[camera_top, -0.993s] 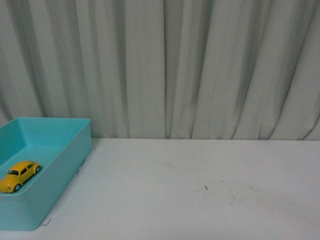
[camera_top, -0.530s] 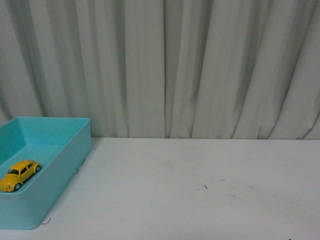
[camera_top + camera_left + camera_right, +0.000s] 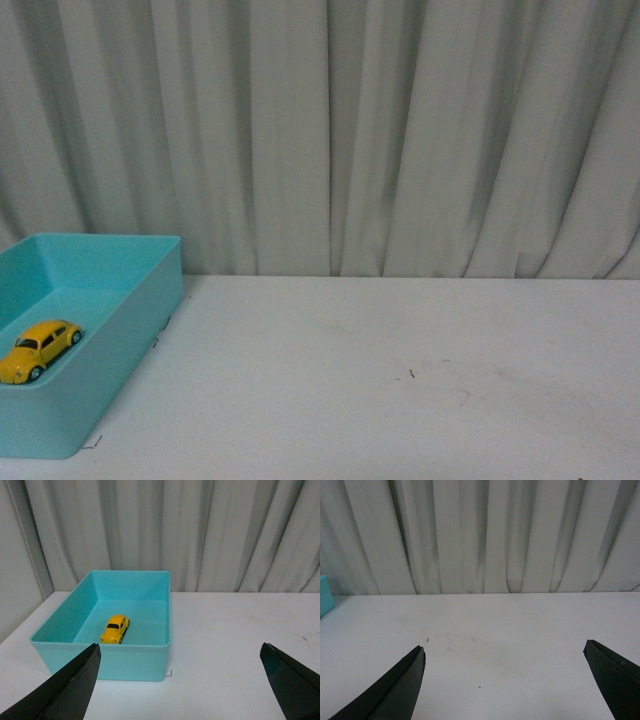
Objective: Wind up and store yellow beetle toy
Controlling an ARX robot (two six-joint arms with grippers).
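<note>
The yellow beetle toy (image 3: 38, 350) stands on its wheels inside the turquoise bin (image 3: 140, 320) at the table's left. In the left wrist view the toy (image 3: 115, 628) sits near the bin's near wall (image 3: 100, 662). My left gripper (image 3: 180, 650) is open and empty, held back from the bin above the table. My right gripper (image 3: 504, 652) is open and empty over bare white table (image 3: 520, 630). Neither gripper shows in the front view.
A grey pleated curtain (image 3: 350, 130) hangs along the table's far edge. A corner of the turquoise bin (image 3: 324, 595) shows at the side of the right wrist view. Small dark specks (image 3: 411, 374) mark the white table.
</note>
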